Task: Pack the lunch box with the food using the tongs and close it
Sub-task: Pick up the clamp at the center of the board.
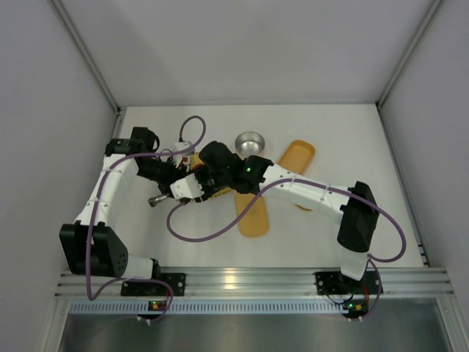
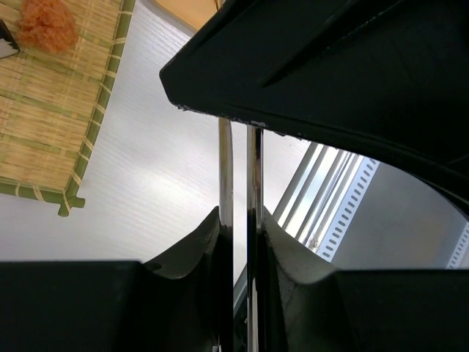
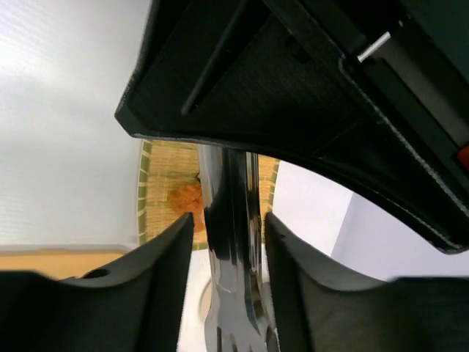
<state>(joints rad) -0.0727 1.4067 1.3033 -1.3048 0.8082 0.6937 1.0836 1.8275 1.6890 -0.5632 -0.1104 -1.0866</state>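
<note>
The silver tongs (image 2: 226, 169) run between my two grippers, and their toothed tip (image 3: 236, 323) shows in the right wrist view. My left gripper (image 2: 240, 220) is shut on the tongs' two thin arms, pressing them close together. The jaws of my right gripper (image 3: 229, 220) stand open around the tongs, with a gap on each side. In the top view both grippers meet over the woven mat, left gripper (image 1: 176, 183) beside right gripper (image 1: 212, 165). A red-orange food piece (image 2: 47, 26) lies on the mat (image 2: 44, 117). The open yellow-orange lunch box (image 1: 253, 214) lies right of them, its lid (image 1: 297, 158) further back.
A round steel bowl (image 1: 249, 141) stands behind the grippers, between the mat and the lid. A purple cable (image 1: 198, 235) loops over the table in front of the lunch box. White walls close in the table on the left, back and right.
</note>
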